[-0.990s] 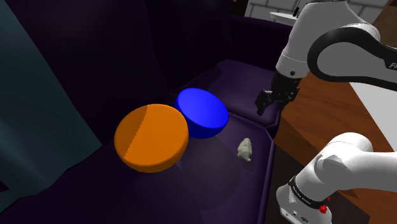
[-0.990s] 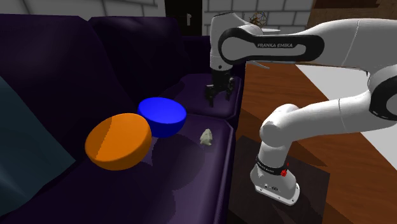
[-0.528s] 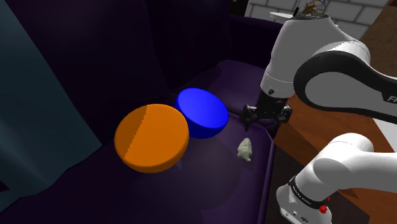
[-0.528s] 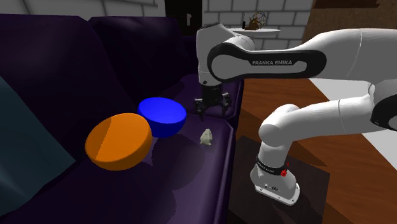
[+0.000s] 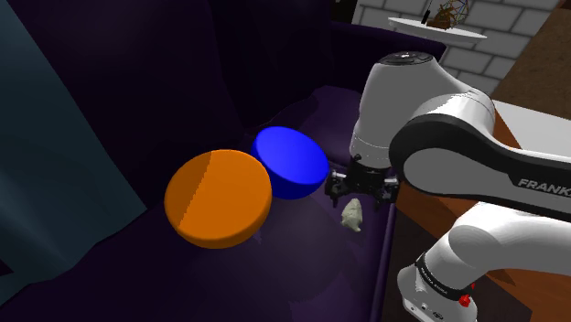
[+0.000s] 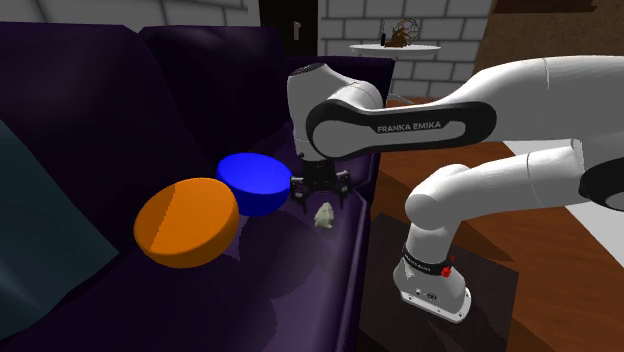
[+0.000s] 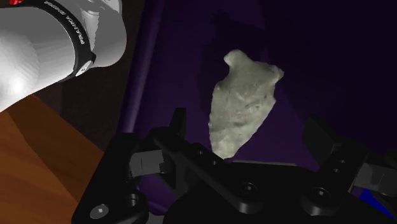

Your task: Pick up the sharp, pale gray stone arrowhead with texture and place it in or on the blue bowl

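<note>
Now, from the shoulder view: finds the all-black two-finger claw (image 5: pixel 362 189) spread wide, hovering just above the pale gray, rough-textured stone arrowhead (image 5: pixel 352 215) without touching it. Lower and further toward that view's left than a second ago, off the sofa's edge. Places the arrowhead flat on the dark purple sofa seat (image 5: pixel 302 274), near the round blue bowl (image 5: pixel 291 162) yet apart from it, unmoved since the earlier frames. Leaves the round orange bowl (image 5: pixel 218 198) just beside the blue one, both where they were.

From the second exterior view: puts the claw (image 6: pixel 320 197) just over the arrowhead (image 6: pixel 324 215), beside the blue bowl (image 6: pixel 256 180) on that view's right, with the orange bowl (image 6: pixel 186 221) nearer the camera on the seat (image 6: pixel 290 290).

From the wrist view: catches the arrowhead (image 7: pixel 243 111) beyond the claw (image 7: pixel 247 127), lined up with the gap, fingers (image 7: pixel 323 141) well apart, gripping nothing, stone clear of both.
</note>
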`<state>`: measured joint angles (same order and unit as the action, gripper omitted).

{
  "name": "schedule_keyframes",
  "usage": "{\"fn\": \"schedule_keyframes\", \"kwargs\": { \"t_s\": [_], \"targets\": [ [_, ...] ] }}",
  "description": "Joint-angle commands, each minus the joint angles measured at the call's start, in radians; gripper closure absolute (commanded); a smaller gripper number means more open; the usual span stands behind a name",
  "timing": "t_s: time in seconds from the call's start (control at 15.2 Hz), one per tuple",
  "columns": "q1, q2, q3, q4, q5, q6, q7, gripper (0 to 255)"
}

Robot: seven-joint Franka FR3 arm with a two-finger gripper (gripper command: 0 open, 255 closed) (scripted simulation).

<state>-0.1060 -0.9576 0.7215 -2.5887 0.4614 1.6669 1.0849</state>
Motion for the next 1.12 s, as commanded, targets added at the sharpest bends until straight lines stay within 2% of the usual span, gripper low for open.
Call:
{"fn": "schedule_keyframes", "kwargs": {
  "t_s": [0.0,0.13,0.66,0.73,1.06],
  "targets": [
    [0.002,0.002,0.014,-0.022,0.012,0.024,0.002,0],
    [0.007,0.003,0.03,-0.054,0.027,0.056,-0.001,0],
    [0.007,0.003,0.03,-0.054,0.027,0.056,-0.001,0],
    [0.007,0.003,0.03,-0.054,0.027,0.056,-0.001,255],
    [0.007,0.003,0.03,-0.054,0.027,0.056,-0.001,255]
  ]
}}
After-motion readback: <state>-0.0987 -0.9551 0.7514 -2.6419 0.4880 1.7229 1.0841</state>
